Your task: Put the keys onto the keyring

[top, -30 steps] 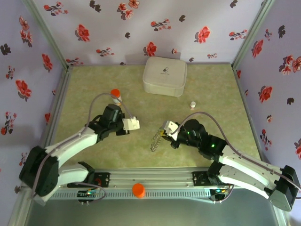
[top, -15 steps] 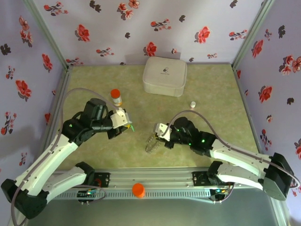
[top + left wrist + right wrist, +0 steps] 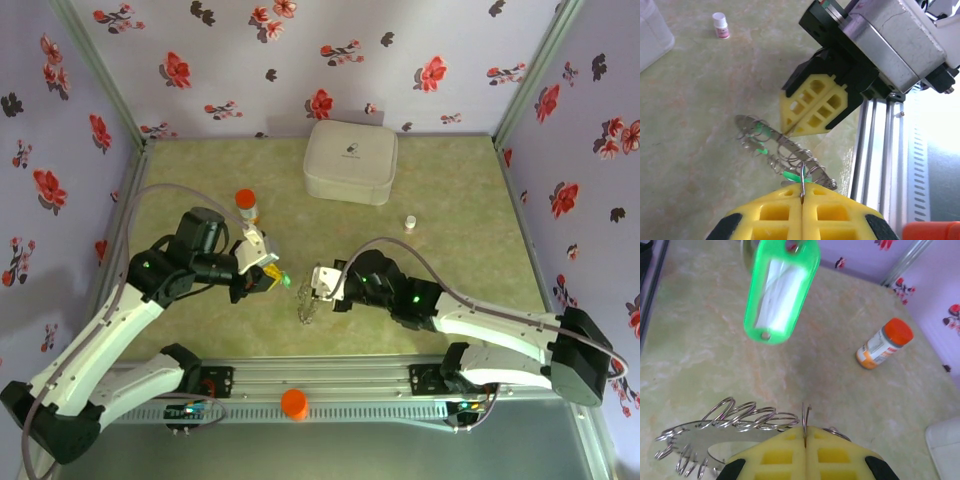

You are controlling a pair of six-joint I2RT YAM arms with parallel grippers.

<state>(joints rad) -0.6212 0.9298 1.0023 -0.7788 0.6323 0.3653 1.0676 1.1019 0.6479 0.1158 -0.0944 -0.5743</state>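
The right gripper (image 3: 805,435) is clamped shut on 1 thin loop of the keyring (image 3: 740,415), whose bunched coils trail sideways to the left of its pads. Straight ahead and apart from that loop, the green tag (image 3: 782,290) dangles long-axis downward, apparently from the left gripper (image 3: 802,194), itself pinched shut.

green tag (image 3: 781,292), orange-capped bottle (image 3: 885,343), red-flowered lilac walls (image 3: 300,40)
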